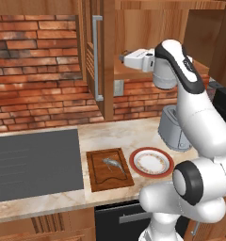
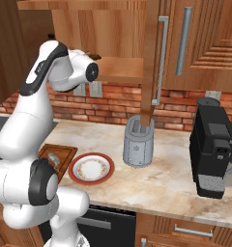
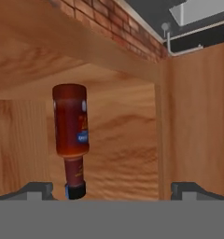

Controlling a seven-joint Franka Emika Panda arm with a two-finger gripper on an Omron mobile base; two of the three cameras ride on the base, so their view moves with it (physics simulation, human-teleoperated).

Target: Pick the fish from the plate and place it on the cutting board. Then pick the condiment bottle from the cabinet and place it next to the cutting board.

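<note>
On the counter, we see the fish (image 1: 113, 164) lying on the board (image 1: 109, 170), with the plate (image 1: 151, 162) just beside the board, on the toaster's (image 1: 173, 127) side. From the right base view, the plate (image 2: 91, 169) sits between the board (image 2: 59, 157) and the toaster (image 2: 137, 142), and a black coffee machine (image 2: 213, 154) stands well apart, farther along the counter (image 2: 176, 178). A grey stovetop (image 1: 35, 162) lies on the board's other side.

Our arm is raised, with the hand reaching into the open cabinet (image 1: 110, 56) at shelf height. Our gripper (image 3: 114, 190) is spread wide, its two fingertips (image 3: 37, 189) far apart at the view's lower corners and nothing between them. Through the hand camera we see the bottle (image 3: 72, 137) inside the cabinet (image 3: 188, 121), dark red-brown with a blue label; the view is rolled, so its black cap points toward the bottom. It lies ahead of the gripper, nearer one fingertip, and apart from both.
</note>
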